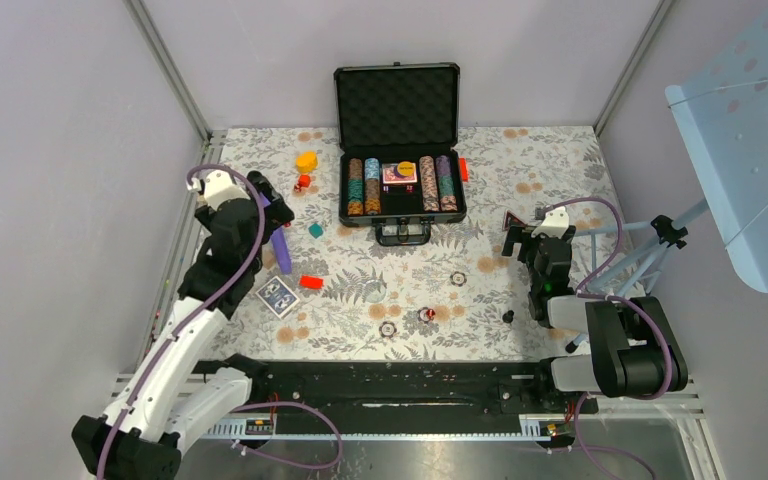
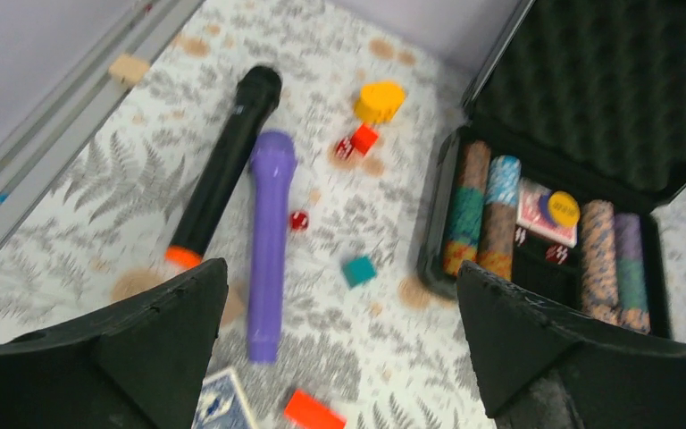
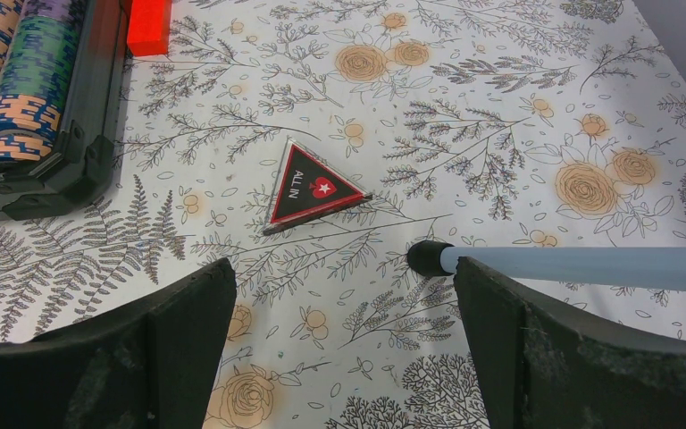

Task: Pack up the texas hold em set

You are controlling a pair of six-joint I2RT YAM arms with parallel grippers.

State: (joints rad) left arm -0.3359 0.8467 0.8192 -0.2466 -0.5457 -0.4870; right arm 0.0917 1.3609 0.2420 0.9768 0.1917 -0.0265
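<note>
The black case (image 1: 397,105) lies open at the back middle, lid up, foam lining showing. Rows of striped chips (image 1: 364,186) and a red card deck (image 1: 399,174) sit in its tray. A blue card deck (image 1: 278,296) and three loose chips (image 1: 458,278) (image 1: 388,328) (image 1: 426,315) lie on the floral cloth. A triangular "ALL IN" marker (image 3: 313,189) lies right of the case. My left gripper (image 2: 339,331) hovers open left of the case (image 2: 589,98), above the cloth. Over bare cloth just short of the marker, my right gripper (image 3: 344,331) also stands open.
A purple cylinder (image 2: 271,241) and a black one with an orange end (image 2: 223,170) lie side by side on the left. Around them are teal (image 2: 358,270), red (image 2: 313,411) and yellow (image 2: 380,100) blocks. A tripod leg (image 3: 581,266) reaches in by my right finger.
</note>
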